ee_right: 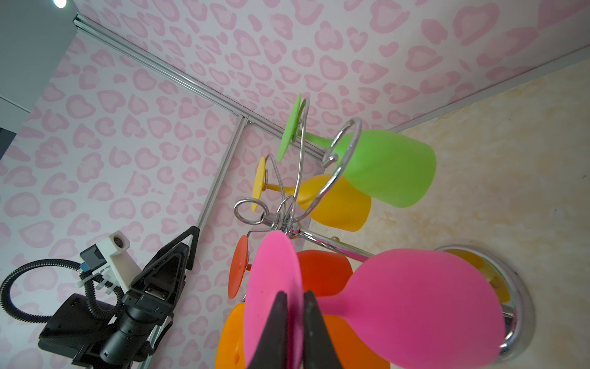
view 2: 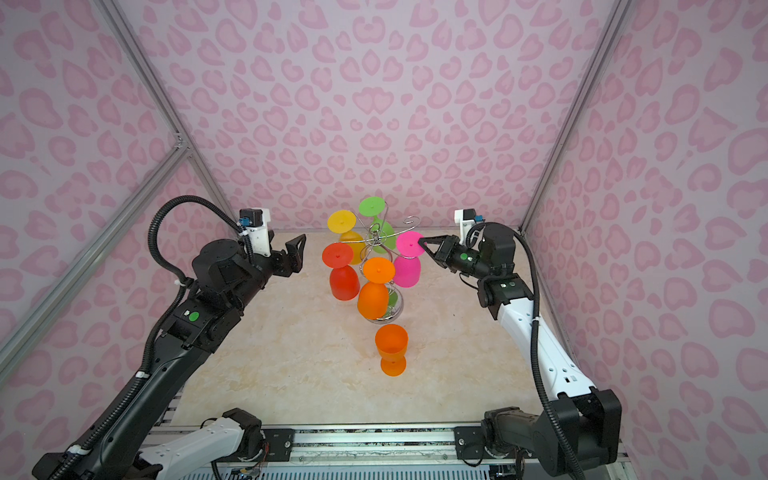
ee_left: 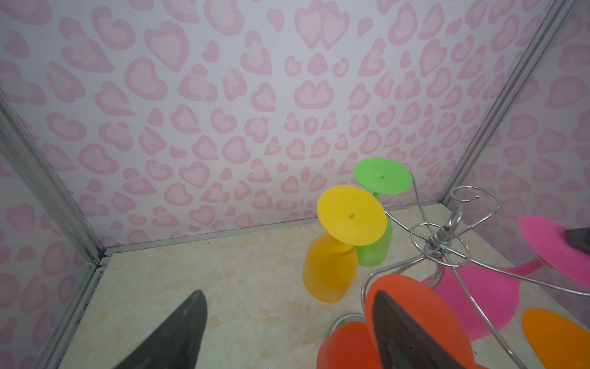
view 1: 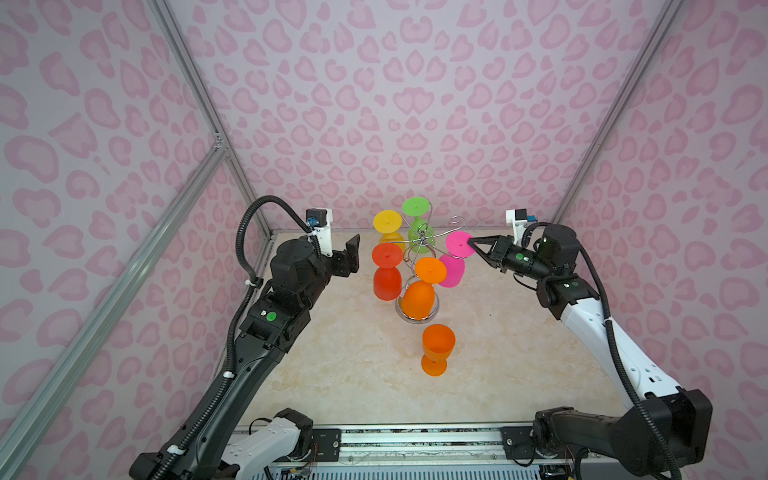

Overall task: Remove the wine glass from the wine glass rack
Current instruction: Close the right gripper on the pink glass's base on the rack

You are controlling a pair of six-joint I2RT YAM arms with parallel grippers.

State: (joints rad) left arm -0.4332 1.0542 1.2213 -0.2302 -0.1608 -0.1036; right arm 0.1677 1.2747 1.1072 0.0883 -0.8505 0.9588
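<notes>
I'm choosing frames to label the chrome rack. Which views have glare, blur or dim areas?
In both top views: soft even light, dim corners, the wine glass rack just thin wire. Left wrist view: wires crisp, left hand's fingers dark and soft. Right wrist view: lamp glare in one corner, the rack's mirrored base reflecting colours, right hand soft-edged against the pink glass.

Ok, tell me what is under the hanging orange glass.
The rack's round chrome base lies below the hanging orange glass; only part of it shows in both top views. The glass covers the rest.
</notes>
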